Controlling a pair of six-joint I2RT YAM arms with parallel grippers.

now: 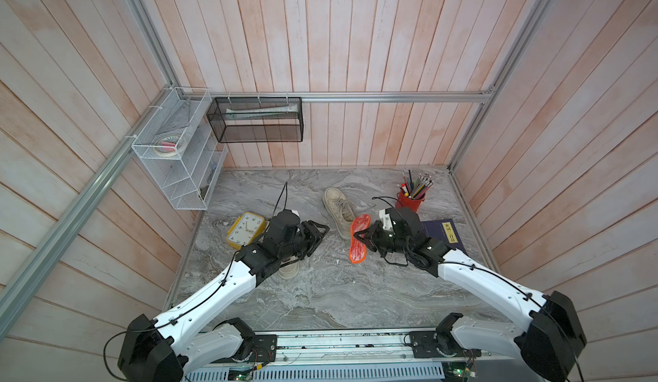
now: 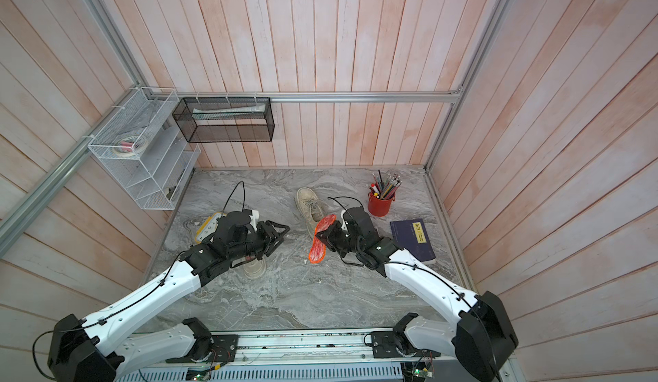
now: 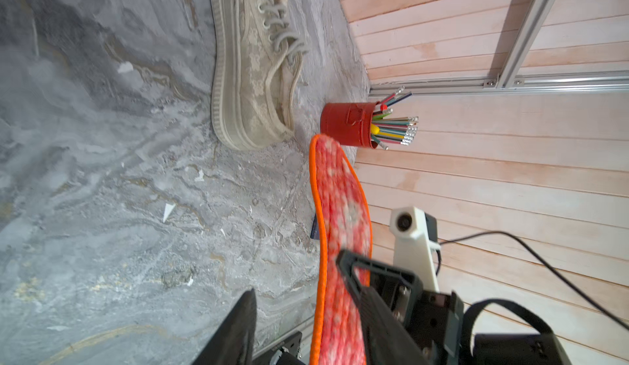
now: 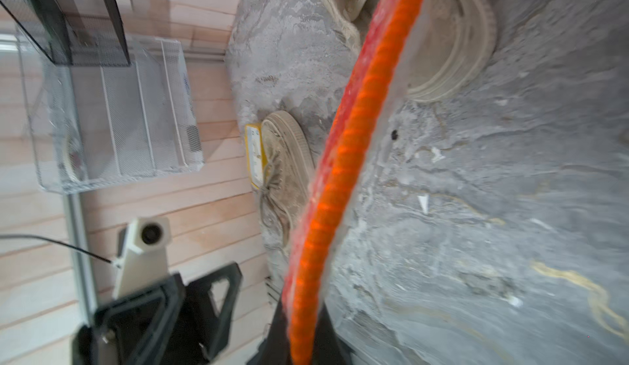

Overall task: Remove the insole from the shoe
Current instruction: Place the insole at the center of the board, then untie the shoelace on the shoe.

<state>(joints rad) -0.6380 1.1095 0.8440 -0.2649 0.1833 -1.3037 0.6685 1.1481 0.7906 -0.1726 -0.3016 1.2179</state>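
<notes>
The red insole point(image 1: 359, 244) with an orange rim hangs edge-on above the marble table, out of the beige shoe point(image 1: 337, 208) that lies just behind it. My right gripper point(image 1: 360, 236) is shut on the insole's middle, and the rim runs up from its jaws in the right wrist view point(image 4: 354, 142). My left gripper point(image 1: 321, 237) stands open a short way to the left of the insole and touches nothing. In the left wrist view the insole point(image 3: 340, 203) rises beyond my open left gripper point(image 3: 306, 298), with the shoe point(image 3: 252, 67) farther off.
A second beige shoe point(image 1: 288, 272) lies under my left arm, beside a yellow clock point(image 1: 245, 232). A red pencil cup point(image 1: 409, 202) and a blue book point(image 1: 445, 236) sit behind my right arm. A white wire rack point(image 1: 178, 155) and black mesh basket point(image 1: 256, 123) hang on the walls.
</notes>
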